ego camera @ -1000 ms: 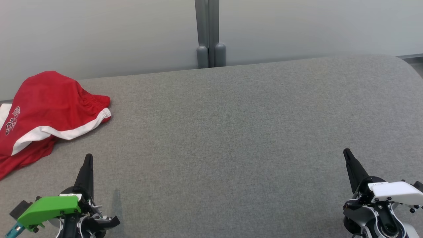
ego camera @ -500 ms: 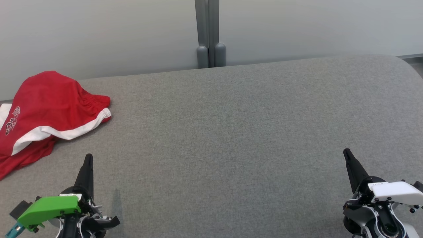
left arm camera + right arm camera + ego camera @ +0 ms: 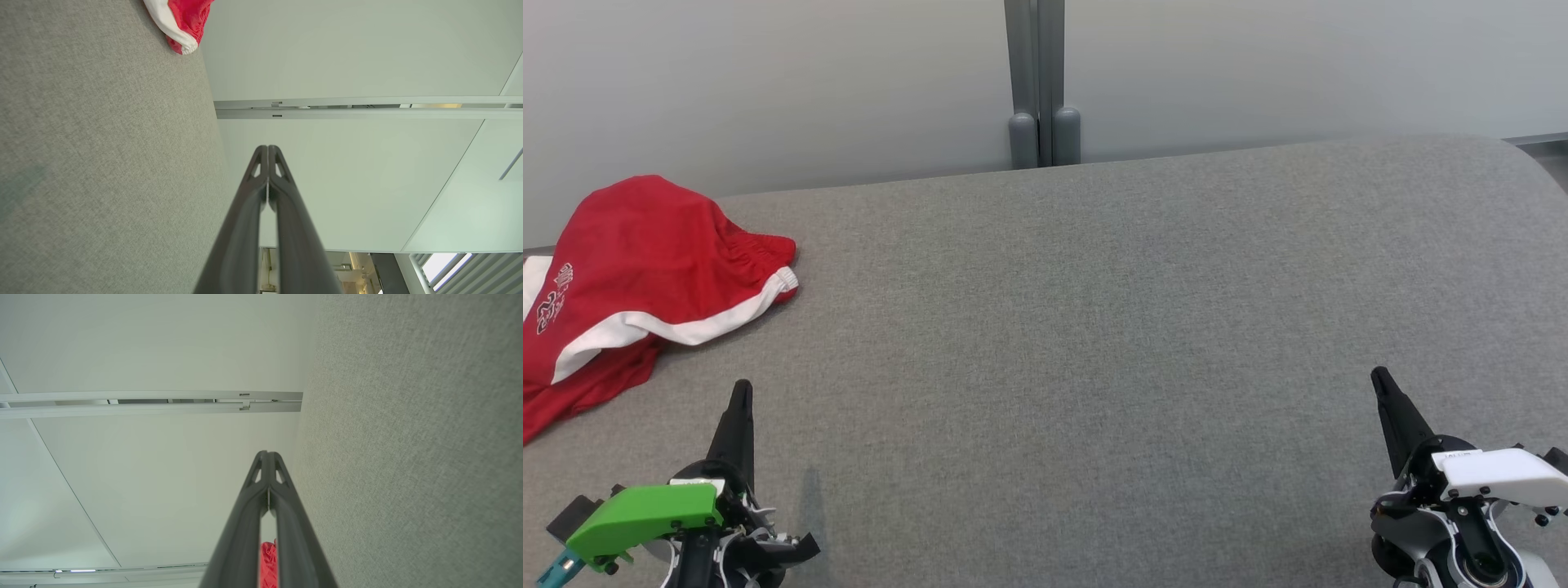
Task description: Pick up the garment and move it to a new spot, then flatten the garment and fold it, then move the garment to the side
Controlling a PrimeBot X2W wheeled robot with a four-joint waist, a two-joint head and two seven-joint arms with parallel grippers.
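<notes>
Noted no change over the last second: no shift of either arm, of the cloth, or of the head camera. Judged the task not yet begun, pickup outstanding. Found the garment point(image 3: 629, 269), red with white trim, crumpled at the far left corner of the worktop point(image 3: 1094, 327). Saw the left gripper point(image 3: 740, 390) by the near left edge, fingers pressed together, pinching nothing, apart from the cloth. Logged the same for the right gripper point(image 3: 1379, 377) by the near right edge. Counted one garment, two grippers, one grey double post point(image 3: 1037, 82) behind the far edge.
</notes>
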